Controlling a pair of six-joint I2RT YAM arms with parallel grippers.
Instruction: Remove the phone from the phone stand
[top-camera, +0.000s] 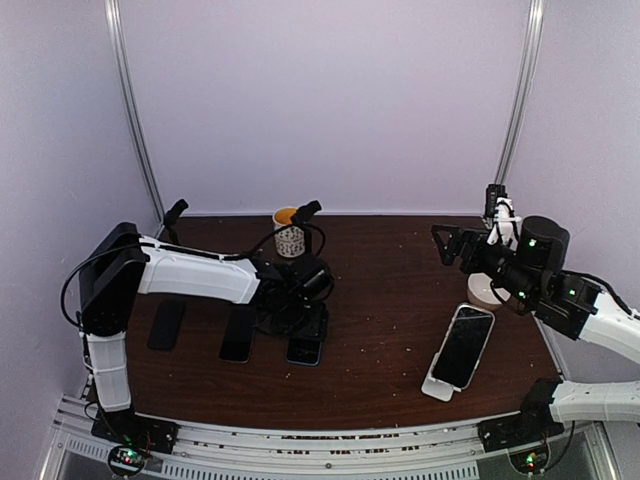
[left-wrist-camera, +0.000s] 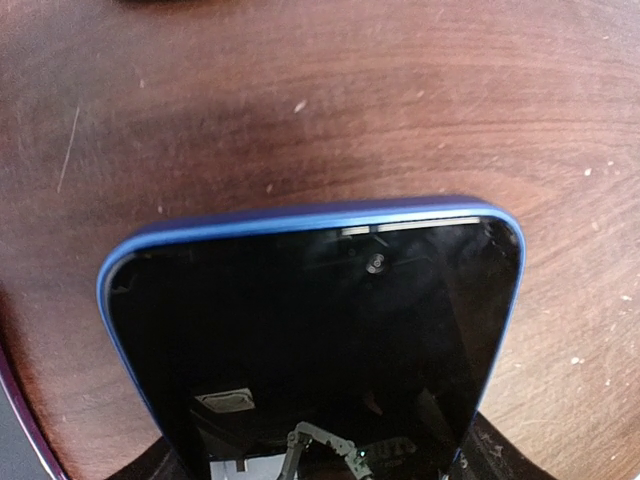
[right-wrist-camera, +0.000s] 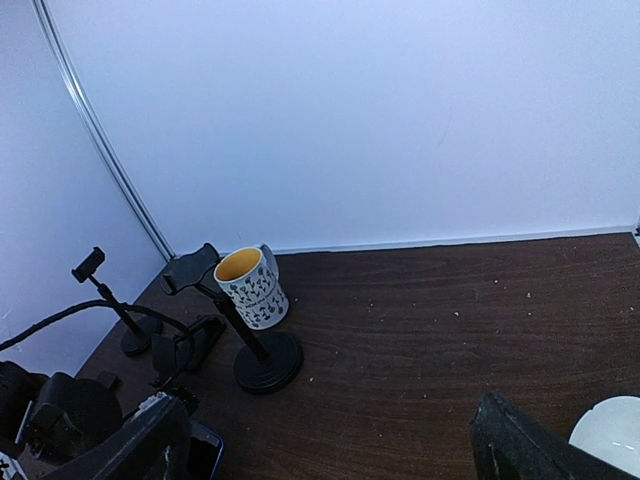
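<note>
Blue-edged phone (left-wrist-camera: 320, 330) clamped in left tool (top-camera: 301, 308) (right tool (top-camera: 442, 248) spread wide)

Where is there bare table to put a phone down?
Bare: the middle, between the blue phone and the phone on the white stand; also the far strip from mug to right gripper. Crowded: left, two flat phones and black stands.
</note>
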